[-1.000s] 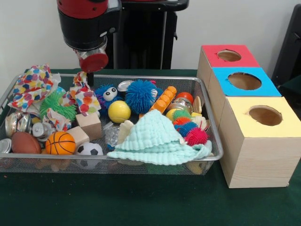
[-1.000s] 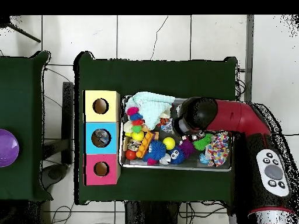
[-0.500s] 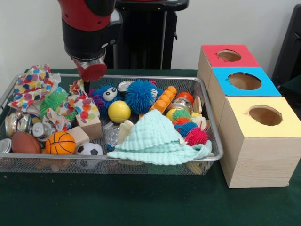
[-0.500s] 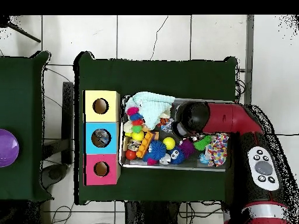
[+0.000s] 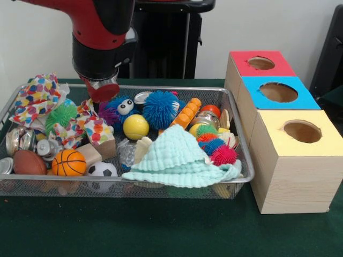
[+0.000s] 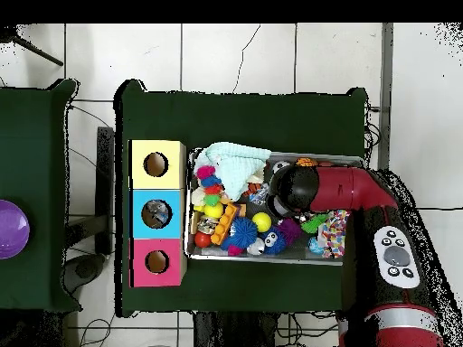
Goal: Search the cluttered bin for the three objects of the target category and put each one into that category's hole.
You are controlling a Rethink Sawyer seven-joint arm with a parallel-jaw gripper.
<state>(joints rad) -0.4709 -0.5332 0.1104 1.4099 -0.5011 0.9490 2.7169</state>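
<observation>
A wire mesh bin (image 5: 177,88) holds a jumble of toys. My gripper (image 5: 99,97) hangs on the red and black arm, low over the bin's back left, right above a polka-dot cloth (image 5: 88,126); its tips are hidden. From above, the arm's head (image 6: 291,192) covers the bin's middle. Around it lie a blue googly-eyed creature (image 5: 122,107), a yellow ball (image 5: 135,127), a blue spiky ball (image 5: 159,108) and a green spiky ball (image 5: 63,115). Three wooden boxes with round holes stand beside the bin: red (image 5: 261,64), blue (image 5: 278,92), yellow (image 5: 302,132).
A mint cloth (image 5: 179,158) covers the bin's front right. A basketball (image 5: 68,163), a football (image 5: 28,162), a soccer ball (image 5: 102,170), a wooden block (image 5: 90,154), metal cans (image 5: 19,139) and a rainbow spiky toy (image 5: 214,147) crowd the rest. A purple bowl (image 6: 9,228) sits on a separate table.
The arm has come down lower into the bin's back left. The polka-dot cloth under it has shifted toward the front and now covers most of a wooden block.
</observation>
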